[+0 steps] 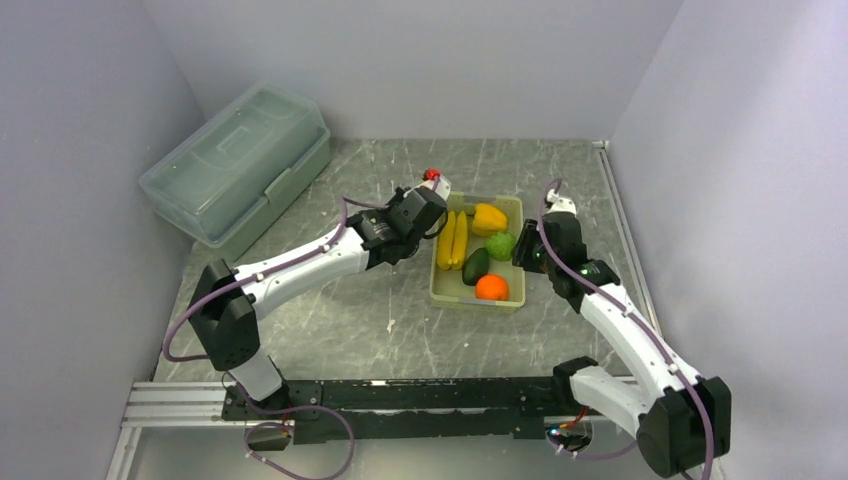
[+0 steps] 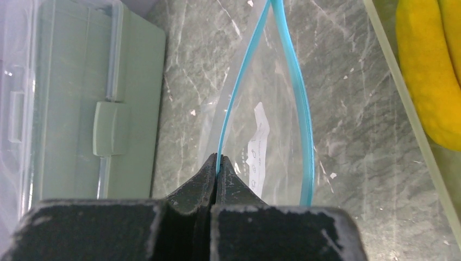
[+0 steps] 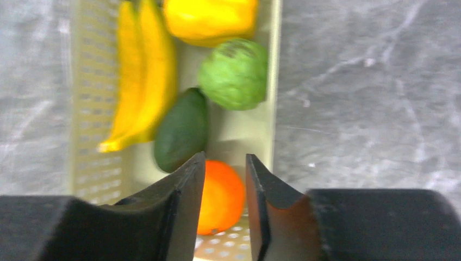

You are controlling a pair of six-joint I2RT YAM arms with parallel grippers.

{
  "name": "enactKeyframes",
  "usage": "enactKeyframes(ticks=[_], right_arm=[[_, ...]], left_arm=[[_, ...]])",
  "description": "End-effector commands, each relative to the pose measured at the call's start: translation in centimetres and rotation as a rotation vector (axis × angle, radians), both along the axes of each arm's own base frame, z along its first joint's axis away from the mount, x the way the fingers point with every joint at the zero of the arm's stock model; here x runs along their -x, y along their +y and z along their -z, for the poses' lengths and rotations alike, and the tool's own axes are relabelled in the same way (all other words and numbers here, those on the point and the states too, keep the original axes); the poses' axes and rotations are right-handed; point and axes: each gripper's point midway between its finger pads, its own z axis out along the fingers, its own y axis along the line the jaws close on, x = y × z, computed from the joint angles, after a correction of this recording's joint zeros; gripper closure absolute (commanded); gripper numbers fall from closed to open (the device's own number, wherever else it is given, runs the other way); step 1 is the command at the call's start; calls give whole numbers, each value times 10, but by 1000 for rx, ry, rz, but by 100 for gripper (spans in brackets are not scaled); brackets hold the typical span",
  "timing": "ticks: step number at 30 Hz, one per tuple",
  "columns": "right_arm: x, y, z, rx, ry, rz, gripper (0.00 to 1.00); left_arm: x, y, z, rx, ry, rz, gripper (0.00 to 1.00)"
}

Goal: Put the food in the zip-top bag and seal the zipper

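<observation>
The food lies in the pale perforated basket (image 1: 515,205): two bananas (image 1: 452,240), a yellow piece (image 1: 489,217), a light green round one (image 1: 501,244), a dark avocado (image 1: 476,265) and an orange (image 1: 491,287). My left gripper (image 2: 218,159) is shut on one side of the teal zipper (image 2: 235,103) of the clear zip-top bag (image 2: 266,136). It holds the bag's mouth open just left of the basket. My right gripper (image 3: 225,163) is open and hovers over the orange (image 3: 223,196), at the basket's right rim (image 1: 525,252). The bag barely shows in the top view.
A large translucent lidded storage box (image 1: 235,160) stands at the back left and also shows in the left wrist view (image 2: 81,109). A small red thing (image 1: 432,174) sits by the left gripper (image 1: 428,205). Grey walls close the sides and back.
</observation>
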Motion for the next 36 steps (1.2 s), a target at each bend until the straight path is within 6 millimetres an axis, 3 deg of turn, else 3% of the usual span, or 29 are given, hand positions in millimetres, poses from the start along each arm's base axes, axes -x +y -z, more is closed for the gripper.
enactKeyframes(ticks=[1,4,10,17,25,36], right_arm=[[-8,36,-64,-206,-155,-102,73],[-8,55,-90,-318,-199,-158,100],[-9,97,-129,-522,-248,-267,100],[-9,152,-148,-633,-260,-351,100],[-15,193,-145,-730,-229,-391,100],[-25,223,-134,-820,-165,-396,100]], left_arm=[[6,-9,4,111,26,-26,100],[11,-10,6,145,38,-30,100],[19,-11,9,206,61,-28,100],[30,-15,10,259,84,-20,100],[40,-19,12,278,103,-14,100],[49,-25,5,336,100,14,100]])
